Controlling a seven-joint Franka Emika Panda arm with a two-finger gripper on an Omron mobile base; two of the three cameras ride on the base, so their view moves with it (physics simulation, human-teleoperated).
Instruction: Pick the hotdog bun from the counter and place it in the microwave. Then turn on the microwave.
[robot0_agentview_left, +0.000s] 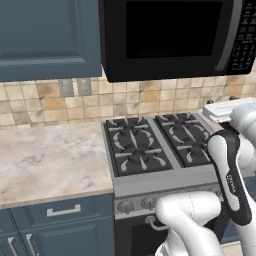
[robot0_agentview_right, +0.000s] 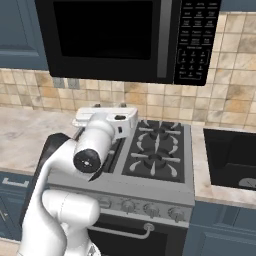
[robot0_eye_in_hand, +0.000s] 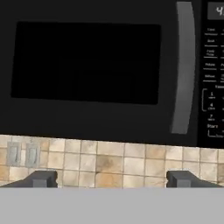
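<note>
fingertips (robot0_eye_in_hand: 41, 179) sit right at the bottom of the hand view, spread about as wide as they go with nothing between them, so the gripper (robot0_eye_in_hand: 111, 180) is open and empty. it's looking straight at the microwave (robot0_eye_in_hand: 100, 65), which hangs above the stove (robot0_agentview_left: 150, 145) with its door closed, grey handle strip (robot0_eye_in_hand: 183, 65) upright just left of the keypad (robot0_eye_in_hand: 213, 83).

so where are we on the task? honestly looks nearly done to me. the door is closed and the dark glass doesn't let me see whether anything's inside. the hotdog bun isn't anywhere i can make out, so i can't tell where it is. the stretch of counter (robot0_agentview_left: 50, 155) left of the burners doesn't have it, and the bit of counter on the right by the sink (robot0_agentview_right: 230, 157) doesn't either, as far as that view reaches.

from the base views the arm (robot0_agentview_right: 95, 145) is folded up over the front of the stove, hand raised toward the microwave, well apart from it though.

my guess at what's left: just hit start on the keypad. nothing here says that is done yet.
</note>
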